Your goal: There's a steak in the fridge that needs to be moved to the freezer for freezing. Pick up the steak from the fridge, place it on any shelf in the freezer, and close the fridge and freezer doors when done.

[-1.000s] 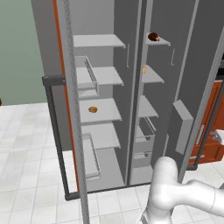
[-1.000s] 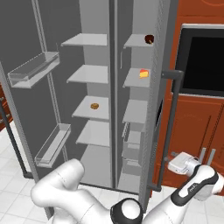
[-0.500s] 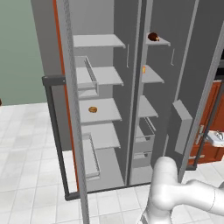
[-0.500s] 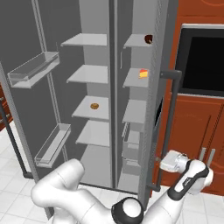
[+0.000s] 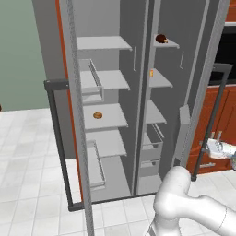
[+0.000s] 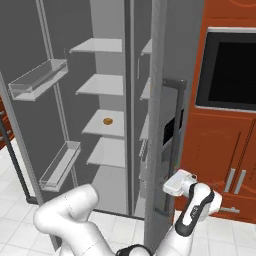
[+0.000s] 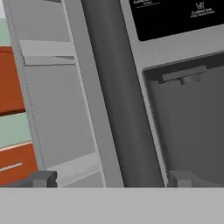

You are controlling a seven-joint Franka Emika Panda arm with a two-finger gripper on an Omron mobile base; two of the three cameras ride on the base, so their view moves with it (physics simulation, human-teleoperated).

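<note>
Swung in closer to the freezer door (image 6: 159,125) since a moment ago, gripper (image 7: 109,178) spread wide and holding nothing, fingertips (image 7: 41,178) straddling its dark bar handle (image 7: 118,96) below the dispenser panel. Steak (image 5: 161,38) on the top freezer shelf (image 5: 168,44); both doors open.

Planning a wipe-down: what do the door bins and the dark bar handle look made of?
Door bins: probably clear plastic, since the grey wall shows through them. Bar handle: looks like matte dark metal or plastic, evenly grey without glints; the rendering leaves it open.
</note>
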